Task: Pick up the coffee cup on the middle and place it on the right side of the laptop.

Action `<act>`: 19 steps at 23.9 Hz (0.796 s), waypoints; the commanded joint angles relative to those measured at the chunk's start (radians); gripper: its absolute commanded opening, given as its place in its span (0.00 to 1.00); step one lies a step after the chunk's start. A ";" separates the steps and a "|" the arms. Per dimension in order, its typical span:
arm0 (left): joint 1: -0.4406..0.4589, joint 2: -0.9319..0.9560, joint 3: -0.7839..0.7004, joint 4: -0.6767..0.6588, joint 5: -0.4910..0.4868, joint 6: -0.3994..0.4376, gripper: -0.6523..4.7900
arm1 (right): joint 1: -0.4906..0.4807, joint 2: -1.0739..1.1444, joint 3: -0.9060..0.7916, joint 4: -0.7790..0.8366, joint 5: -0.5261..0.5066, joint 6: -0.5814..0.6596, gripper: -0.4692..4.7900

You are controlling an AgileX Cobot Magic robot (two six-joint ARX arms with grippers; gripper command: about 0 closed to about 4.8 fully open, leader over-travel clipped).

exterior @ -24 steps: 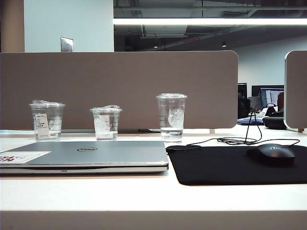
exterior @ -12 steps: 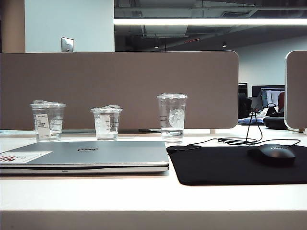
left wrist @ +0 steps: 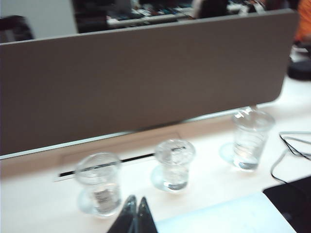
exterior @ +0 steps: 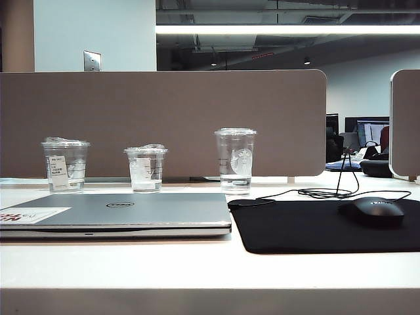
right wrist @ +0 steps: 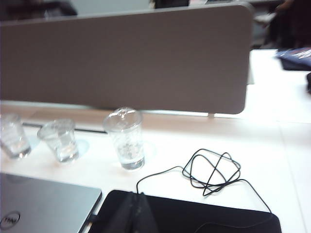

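We see the table [exterior: 197, 269] carrying the closed silver laptop [exterior: 131, 213] lying flat. Behind it the coffee cup [exterior: 146, 169] stands upright, short and clear with a rumpled lid, between a wider cup [exterior: 65, 165] and a taller cup [exterior: 235, 161]. Left gripper [left wrist: 134, 216] hovers clenched; right gripper [right wrist: 135, 206] looks closed, blurred.

Grey desk partition [exterior: 164, 121] — ceiling strip light [exterior: 287, 29] above.

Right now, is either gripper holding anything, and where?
Nothing. Left gripper and right gripper both hang shut and empty, short of the coffee cup.
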 commanded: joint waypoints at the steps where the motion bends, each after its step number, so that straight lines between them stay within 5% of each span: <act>1: -0.047 0.071 0.002 0.058 0.001 0.020 0.11 | 0.001 0.099 0.102 -0.077 -0.097 -0.019 0.08; 8: -0.102 0.151 0.002 0.069 -0.027 0.094 0.16 | 0.002 0.143 0.175 -0.130 -0.121 -0.019 0.08; 9: -0.102 0.163 0.002 0.073 -0.024 0.090 0.29 | 0.002 0.143 0.175 -0.132 -0.106 -0.019 0.08; 11: -0.102 0.203 0.002 0.088 -0.017 0.049 0.72 | 0.016 0.143 0.174 -0.136 -0.065 -0.019 0.08; 13: -0.102 0.249 0.002 0.105 -0.011 0.023 0.94 | 0.050 0.147 0.174 -0.133 -0.019 -0.023 0.08; 19: -0.108 0.417 0.002 0.200 0.032 -0.079 1.00 | 0.151 0.230 0.174 -0.049 0.007 -0.098 0.08</act>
